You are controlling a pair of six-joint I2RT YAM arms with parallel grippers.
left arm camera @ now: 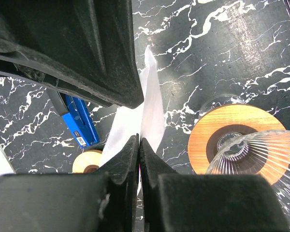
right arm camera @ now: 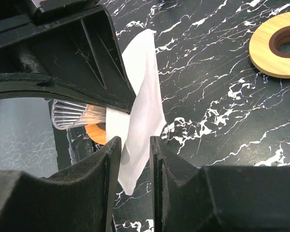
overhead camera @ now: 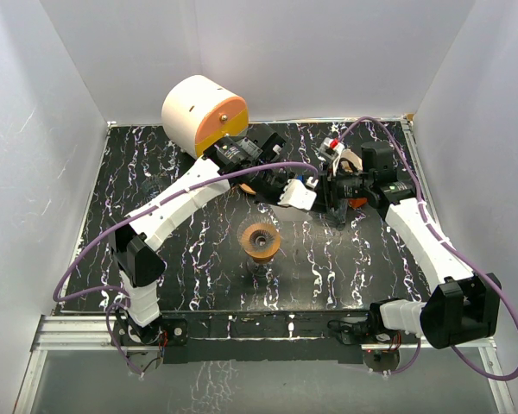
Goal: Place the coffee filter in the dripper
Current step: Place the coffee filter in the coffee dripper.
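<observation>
The coffee filter [left arm camera: 152, 104] is off the tabletop [overhead camera: 198, 280], a folded white paper held edge-up where the two arms meet, above the middle of the black marbled surface. It is not in the dripper [overhead camera: 262, 241], which stands apart from it near the middle, a ribbed glass cone on a round wooden collar.

The left tool [left arm camera: 139, 142] has the paper nipped at its lower part. Its two fingers are pressed all but together, with only the sheet between them.

The right tool [right arm camera: 135, 142] comes at the same filter from the other side. Its fingers stand a narrow gap apart with the paper filling that gap, and I cannot tell from here whether they actually press it or merely flank it.

From the right wrist, the filter's loose lower corner hangs down past the fingers. The dripper's glass rim shows beyond the left tool.

A separate wooden ring [right arm camera: 263, 53] lies flat on the tabletop off to one side. A small blue object [left arm camera: 79, 121] sits on the surface below the filter. A large cream drum with an orange face [overhead camera: 198, 108] rests at the far left corner.
</observation>
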